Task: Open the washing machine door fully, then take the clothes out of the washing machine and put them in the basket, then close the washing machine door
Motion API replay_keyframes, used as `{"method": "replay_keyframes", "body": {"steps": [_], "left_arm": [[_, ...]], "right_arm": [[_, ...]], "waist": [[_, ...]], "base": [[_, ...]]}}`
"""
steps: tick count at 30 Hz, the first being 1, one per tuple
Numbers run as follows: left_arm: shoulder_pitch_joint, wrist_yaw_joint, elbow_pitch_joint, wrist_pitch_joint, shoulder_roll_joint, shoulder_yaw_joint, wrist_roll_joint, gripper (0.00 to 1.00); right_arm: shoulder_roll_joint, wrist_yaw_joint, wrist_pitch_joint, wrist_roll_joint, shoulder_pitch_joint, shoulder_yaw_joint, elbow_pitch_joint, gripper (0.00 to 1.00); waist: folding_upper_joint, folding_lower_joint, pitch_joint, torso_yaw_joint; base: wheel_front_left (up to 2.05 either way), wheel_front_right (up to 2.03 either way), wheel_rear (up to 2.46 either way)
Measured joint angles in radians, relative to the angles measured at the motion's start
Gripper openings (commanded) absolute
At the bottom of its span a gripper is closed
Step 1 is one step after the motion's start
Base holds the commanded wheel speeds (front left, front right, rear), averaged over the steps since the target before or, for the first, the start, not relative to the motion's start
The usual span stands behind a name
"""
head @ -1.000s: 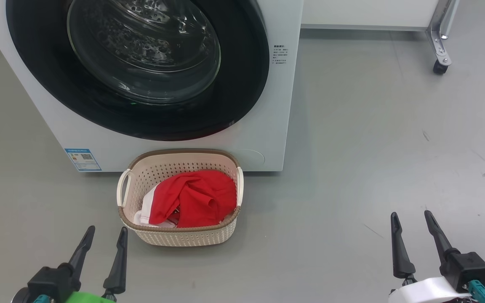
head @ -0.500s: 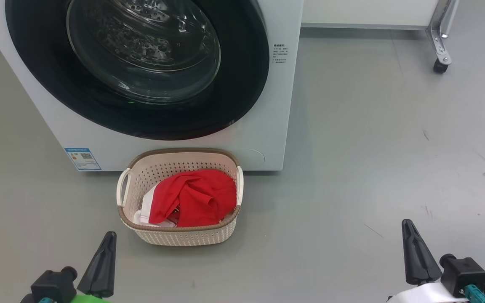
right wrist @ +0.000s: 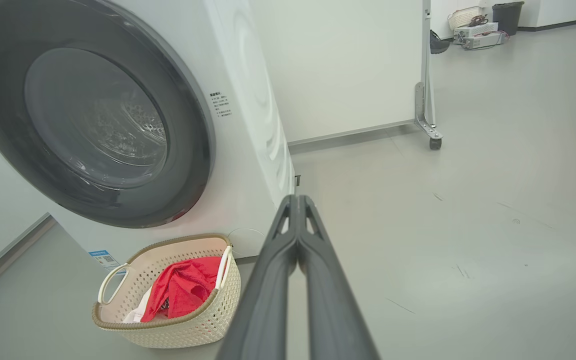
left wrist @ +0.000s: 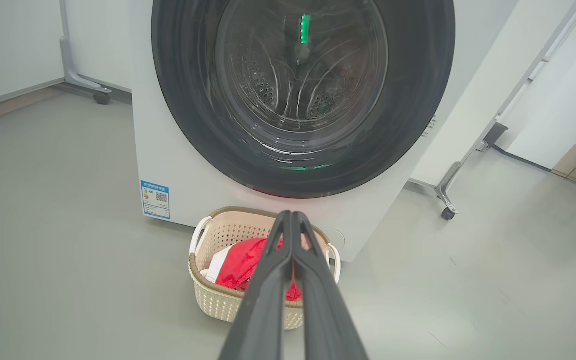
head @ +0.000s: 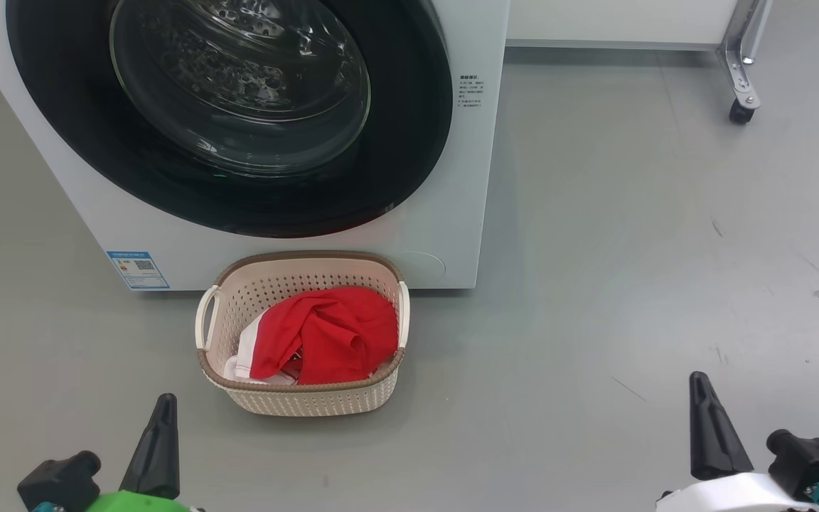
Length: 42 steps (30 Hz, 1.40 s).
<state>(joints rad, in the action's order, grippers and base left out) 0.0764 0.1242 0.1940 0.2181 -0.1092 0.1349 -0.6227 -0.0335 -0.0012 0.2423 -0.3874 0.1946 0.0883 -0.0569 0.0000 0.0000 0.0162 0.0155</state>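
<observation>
Head view: the washing machine (head: 452, 227) carries a blue sticker (head: 137, 269) with a QR code at its lower left corner, and a block of small dark print (head: 470, 91) sits right of the washing machine door (head: 409, 163); neither is legible. The door sits flush against the front. The basket (head: 296, 398) stands on the floor (head: 630, 249) just before the machine, with red and white clothes (head: 324, 334) inside. The left gripper (head: 165, 402) is near the basket's lower left; the right gripper (head: 697, 380) is well apart, lower right. Left wrist view: fingers pressed together, holding nothing, tips lined over the basket's far rim. Right wrist view: fingers pressed together, holding nothing; the basket lies lower left, apart; the print beside the door is unreadable.
</observation>
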Motion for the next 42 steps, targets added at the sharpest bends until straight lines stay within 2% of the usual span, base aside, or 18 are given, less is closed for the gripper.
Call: {"method": "replay_keyframes", "body": {"steps": [5, 20, 42], "left_arm": [[0.000, 0.000, 0.000, -0.019, 0.003, -0.009, -0.054, 0.00], [-0.005, 0.000, 0.007, -0.072, 0.006, -0.038, -0.232, 0.00], [-0.042, 0.000, 0.025, -0.144, 0.012, -0.076, -0.490, 0.00]], "right_arm": [[0.000, 0.009, -0.021, -0.105, -0.004, -0.019, -0.003, 0.00], [-0.011, 0.011, -0.072, -0.322, -0.043, -0.045, -0.028, 0.00], [-0.031, 0.043, -0.142, -0.644, -0.102, -0.072, -0.080, 0.00]], "waist": [[0.0000, 0.0000, 0.000, 0.000], [0.0000, 0.0000, -0.002, -0.002], [0.0000, 0.0000, -0.005, -0.006]], "base": [[0.00, 0.00, 0.00], [0.00, 0.00, 0.00], [0.00, 0.00, 0.00]]}}
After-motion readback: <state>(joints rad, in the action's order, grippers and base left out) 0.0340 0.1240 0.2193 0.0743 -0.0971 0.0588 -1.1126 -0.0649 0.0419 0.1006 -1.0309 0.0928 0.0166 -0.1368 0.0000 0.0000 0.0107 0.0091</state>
